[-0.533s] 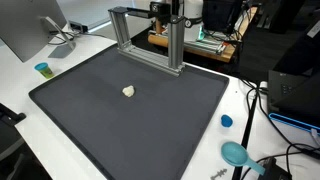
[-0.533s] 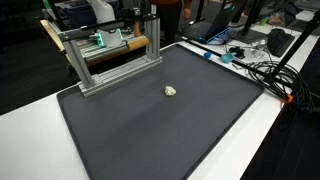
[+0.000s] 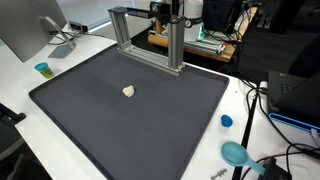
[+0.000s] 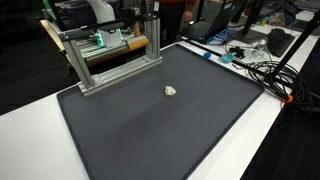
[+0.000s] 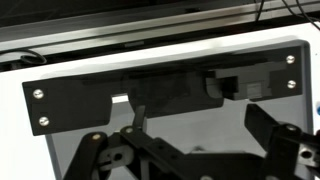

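Note:
In the wrist view my gripper [image 5: 200, 128] is open and empty, with one finger [image 5: 138, 118] on the left and the other far apart on the right. It faces a black panel [image 5: 70, 95] with screws at its corners. In both exterior views the gripper [image 3: 161, 10] [image 4: 150, 12] is out of sight. A small cream-coloured lump [image 3: 128, 91] [image 4: 171, 91] lies alone on a dark mat [image 3: 150, 120] [image 4: 160, 130], far from the gripper.
The mat lies on a white table [image 3: 30, 85]. A small yellow-green tub with a blue lid [image 3: 42, 69] stands beside a monitor [image 3: 25, 30]. A blue cap [image 3: 226, 121], a teal round object [image 3: 236, 153] and cables [image 4: 255, 70] lie beside the mat.

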`<state>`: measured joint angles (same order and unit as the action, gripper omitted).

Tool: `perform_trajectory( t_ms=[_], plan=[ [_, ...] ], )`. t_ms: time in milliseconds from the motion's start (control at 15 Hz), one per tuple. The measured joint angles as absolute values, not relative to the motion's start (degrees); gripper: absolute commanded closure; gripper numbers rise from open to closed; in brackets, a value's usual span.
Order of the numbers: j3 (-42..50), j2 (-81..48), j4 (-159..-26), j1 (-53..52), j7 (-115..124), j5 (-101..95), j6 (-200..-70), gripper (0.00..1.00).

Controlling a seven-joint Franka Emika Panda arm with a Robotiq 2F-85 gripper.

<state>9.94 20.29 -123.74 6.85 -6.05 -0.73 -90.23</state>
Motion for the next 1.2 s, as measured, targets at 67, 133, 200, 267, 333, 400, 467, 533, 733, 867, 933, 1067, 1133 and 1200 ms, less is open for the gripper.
perform_trajectory(
  t_ms=[67,133,200,267,333,400,467,533,733,867,933,1067,1133,1200],
  plan=[
    [8.78,22.14,-125.28,6.53,-4.31,0.07,-91.76,0.0],
    [7.55,24.14,-127.11,6.19,-2.84,0.43,-93.85,0.0],
    [6.24,26.18,-129.22,5.88,-1.57,0.41,-96.2,0.0],
    [4.86,28.13,-131.5,5.62,-1.01,-0.46,-98.74,0.0],
    [3.48,29.95,-134.07,5.42,-0.79,-1.68,-101.27,0.0],
    [2.37,31.59,-136.62,5.16,-0.75,-2.55,-103.48,0.0],
    [1.58,33.25,-139.43,4.76,-0.75,-2.76,-105.67,0.0],
    [1.15,34.72,-142.06,4.3,-0.74,-2.75,-107.58,0.0],
    [1.18,35.47,-143.33,3.98,-0.66,-2.75,-108.14,0.0],
    [1.24,35.23,-142.93,4.0,-0.66,-2.75,-108.14,0.0],
    [1.24,35.23,-142.93,3.99,-0.66,-2.75,-108.14,0.0],
    [0.84,35.25,-143.03,3.91,0.4,-2.7,-108.82,0.0],
    [0.33,35.28,-143.19,3.8,1.7,-2.66,-109.94,0.0],
    [-0.32,35.36,-143.52,3.66,3.27,-2.62,-111.55,0.0]
  ],
)
